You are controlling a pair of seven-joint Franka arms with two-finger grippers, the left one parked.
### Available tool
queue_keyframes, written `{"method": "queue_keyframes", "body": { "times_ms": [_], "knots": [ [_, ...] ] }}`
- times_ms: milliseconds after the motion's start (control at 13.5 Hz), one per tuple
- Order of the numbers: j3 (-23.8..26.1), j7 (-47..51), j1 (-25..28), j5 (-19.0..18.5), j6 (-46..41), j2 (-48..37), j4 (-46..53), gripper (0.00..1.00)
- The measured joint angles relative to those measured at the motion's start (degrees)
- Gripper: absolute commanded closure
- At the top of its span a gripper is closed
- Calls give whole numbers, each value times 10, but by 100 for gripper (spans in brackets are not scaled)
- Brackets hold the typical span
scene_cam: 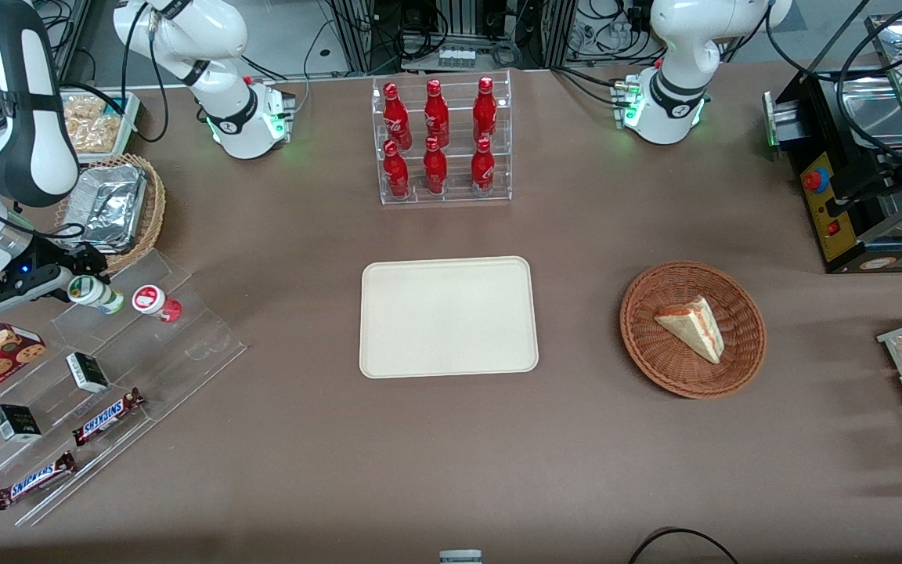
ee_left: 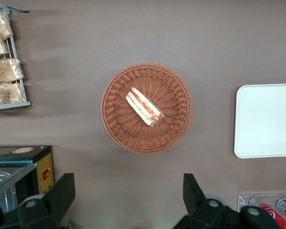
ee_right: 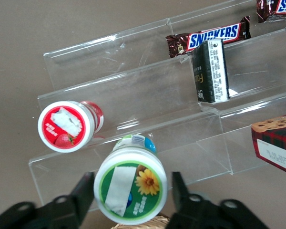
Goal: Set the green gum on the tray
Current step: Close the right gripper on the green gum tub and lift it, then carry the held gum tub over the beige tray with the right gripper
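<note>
The gripper (ee_right: 131,198) sits at the clear stepped rack (scene_cam: 146,345), at the working arm's end of the table, its fingers (ee_right: 83,193) still open around the green gum (ee_right: 130,191) on both sides of the canister. The green gum (scene_cam: 95,294) is on the rack's highest step, just beside the red-lidded canister (scene_cam: 155,302), the two close but not touching. On the rack's lower steps, nearer the front camera, lie two Snickers bars (scene_cam: 106,415) and small dark boxes (scene_cam: 87,371). The tray (scene_cam: 448,316) lies bare, well apart from the rack, toward the table's middle
</note>
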Motion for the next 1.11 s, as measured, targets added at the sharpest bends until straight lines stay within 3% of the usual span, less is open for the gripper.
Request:
{"method": "queue_keyframes", "body": {
  "times_ms": [297, 669, 1115],
  "knots": [
    [1, 0, 2, 1, -11, -1, 11, 100],
    [10, 6, 17, 7, -140, -4, 118, 100],
    [15, 203, 150, 15, -247, -4, 216, 100]
  ]
}}
